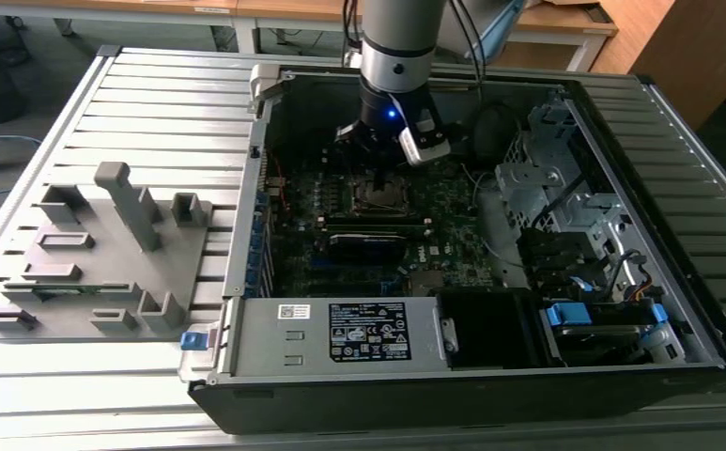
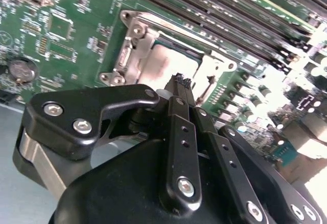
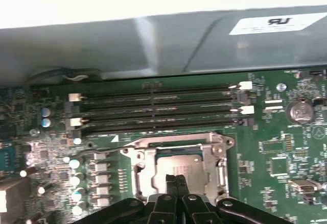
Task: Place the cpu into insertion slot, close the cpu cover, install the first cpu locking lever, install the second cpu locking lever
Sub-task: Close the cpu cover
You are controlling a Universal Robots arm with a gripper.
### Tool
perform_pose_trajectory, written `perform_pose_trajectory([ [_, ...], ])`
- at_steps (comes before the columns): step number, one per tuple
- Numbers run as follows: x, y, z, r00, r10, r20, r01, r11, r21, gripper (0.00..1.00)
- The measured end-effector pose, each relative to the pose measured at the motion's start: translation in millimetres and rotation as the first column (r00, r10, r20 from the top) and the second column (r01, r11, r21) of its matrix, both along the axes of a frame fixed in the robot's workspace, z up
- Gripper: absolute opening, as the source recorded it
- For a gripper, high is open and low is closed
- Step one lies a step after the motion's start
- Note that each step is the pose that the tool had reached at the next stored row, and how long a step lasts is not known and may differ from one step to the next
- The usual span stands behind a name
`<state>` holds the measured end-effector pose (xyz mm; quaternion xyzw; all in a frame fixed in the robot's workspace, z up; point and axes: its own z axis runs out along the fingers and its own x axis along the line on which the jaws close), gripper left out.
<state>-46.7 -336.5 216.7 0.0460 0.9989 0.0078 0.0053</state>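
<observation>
Fingertips point(image 3: 171, 183) of your gripper point(image 3: 177, 178) are pressed together with nothing pinched between them, and they hang right over one edge of the cpu cover point(image 3: 144, 169); you cannot tell whether they touch it. That cover, a thin silvery frame, lies flat on the insertion slot point(image 1: 384, 199) in the green motherboard point(image 3: 276, 147), inside the open computer case point(image 1: 463, 406). Through its cut-out you see the cpu point(image 3: 179, 162): a dull silver-grey square, lying flat and face up in the slot. Being square, it has no long axis to speak of; two of its edges run parallel to the long black memory slots point(image 3: 153, 113) just beside the socket. In the second wrist view, glare whitens its top.
</observation>
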Motion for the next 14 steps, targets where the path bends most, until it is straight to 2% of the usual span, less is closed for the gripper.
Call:
perform_pose_trajectory([
  [3,3.7,-0.1,0.0,1.0000,0.000,0.0000,0.000,1.0000,0.0000,0.11],
  [14,4.0,-1.6,-0.5,1.0000,0.000,0.0006,0.000,1.0000,-0.0001,0.11],
])
